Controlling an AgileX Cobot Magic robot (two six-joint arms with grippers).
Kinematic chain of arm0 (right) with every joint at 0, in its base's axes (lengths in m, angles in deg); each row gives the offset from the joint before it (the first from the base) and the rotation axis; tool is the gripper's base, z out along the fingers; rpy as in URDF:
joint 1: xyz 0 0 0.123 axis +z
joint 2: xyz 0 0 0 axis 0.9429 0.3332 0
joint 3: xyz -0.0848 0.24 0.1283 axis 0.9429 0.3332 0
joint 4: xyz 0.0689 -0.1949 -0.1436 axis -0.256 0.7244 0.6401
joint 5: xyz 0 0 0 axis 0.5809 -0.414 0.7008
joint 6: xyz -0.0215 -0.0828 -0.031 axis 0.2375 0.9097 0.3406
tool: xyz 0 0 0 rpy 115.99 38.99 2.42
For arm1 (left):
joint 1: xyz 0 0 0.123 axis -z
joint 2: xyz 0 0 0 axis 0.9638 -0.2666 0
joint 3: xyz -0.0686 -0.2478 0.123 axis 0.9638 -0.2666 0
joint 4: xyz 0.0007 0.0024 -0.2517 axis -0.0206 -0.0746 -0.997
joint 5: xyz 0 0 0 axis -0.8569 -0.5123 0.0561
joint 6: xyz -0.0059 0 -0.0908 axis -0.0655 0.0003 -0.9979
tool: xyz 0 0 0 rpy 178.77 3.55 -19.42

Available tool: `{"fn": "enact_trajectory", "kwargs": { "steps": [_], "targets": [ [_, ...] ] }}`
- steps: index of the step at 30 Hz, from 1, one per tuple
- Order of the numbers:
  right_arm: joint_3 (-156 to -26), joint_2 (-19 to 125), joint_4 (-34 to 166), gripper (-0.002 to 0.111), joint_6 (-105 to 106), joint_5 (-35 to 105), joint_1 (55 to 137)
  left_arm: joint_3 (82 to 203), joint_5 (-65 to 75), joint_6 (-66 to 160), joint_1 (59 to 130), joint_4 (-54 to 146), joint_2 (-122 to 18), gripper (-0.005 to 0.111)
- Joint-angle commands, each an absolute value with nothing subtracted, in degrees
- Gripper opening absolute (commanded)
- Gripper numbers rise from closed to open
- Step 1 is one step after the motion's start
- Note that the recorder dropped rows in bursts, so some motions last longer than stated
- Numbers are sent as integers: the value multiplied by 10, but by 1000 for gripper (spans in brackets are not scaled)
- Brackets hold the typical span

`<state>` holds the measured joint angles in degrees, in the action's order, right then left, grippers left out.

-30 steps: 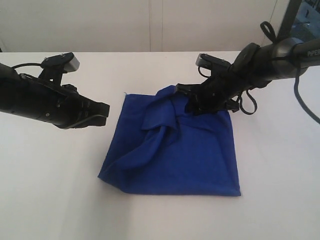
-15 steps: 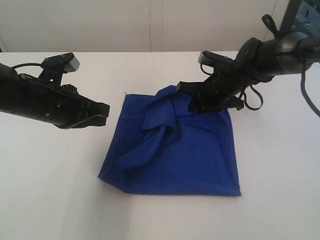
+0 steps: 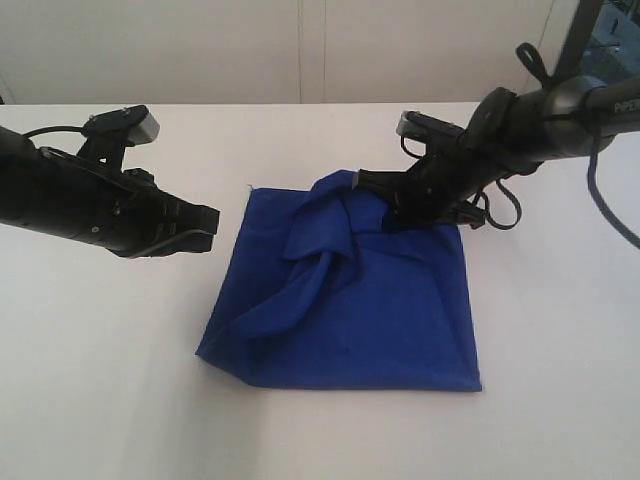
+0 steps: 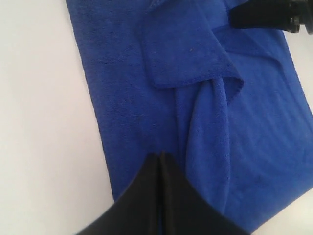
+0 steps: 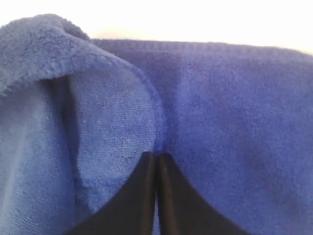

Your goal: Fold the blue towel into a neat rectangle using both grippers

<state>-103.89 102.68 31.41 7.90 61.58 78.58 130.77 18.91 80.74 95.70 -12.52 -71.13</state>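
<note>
The blue towel (image 3: 350, 310) lies rumpled on the white table, with a flap folded over its far middle and ridges running toward its near left corner. My right gripper (image 3: 388, 212) is down on the towel's far edge, beside that flap. In the right wrist view (image 5: 156, 155) its jaws are pressed together, empty, with the cloth (image 5: 220, 98) lying unpinched beneath them. My left gripper (image 3: 210, 228) hangs shut and empty above the table, left of the towel. In the left wrist view (image 4: 161, 155) it looks down on the towel's (image 4: 195, 98) left border.
The white table (image 3: 100, 350) runs around the towel on all sides, with a pale wall behind. The right arm's black cables (image 3: 500, 205) loop beside the towel's far right corner. The right gripper's dark tip (image 4: 264, 14) shows in the left wrist view.
The towel has not changed, and the right arm has shifted slightly. The left arm has not moved.
</note>
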Motion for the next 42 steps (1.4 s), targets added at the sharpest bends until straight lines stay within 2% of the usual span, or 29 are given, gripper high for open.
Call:
{"fn": "enact_trajectory", "kwargs": {
  "steps": [1, 17, 29, 38, 42],
  "targets": [
    [-1037, 1006, 313, 0, 110, 604, 785, 1311, 197, 807, 959, -135, -709, 0],
    [-1037, 920, 410, 0, 138, 689, 785, 1303, 221, 816, 970, -158, -700, 0],
    [-1016, 878, 415, 0, 135, 718, 785, 1229, 30, 789, 1108, -170, -608, 0],
    [-984, 868, 436, 0, 135, 704, 785, 1224, -24, 723, 1116, -170, -642, 0],
    [-983, 868, 440, 0, 135, 702, 785, 1269, -9, 713, 1116, -170, -706, 0]
  ]
}}
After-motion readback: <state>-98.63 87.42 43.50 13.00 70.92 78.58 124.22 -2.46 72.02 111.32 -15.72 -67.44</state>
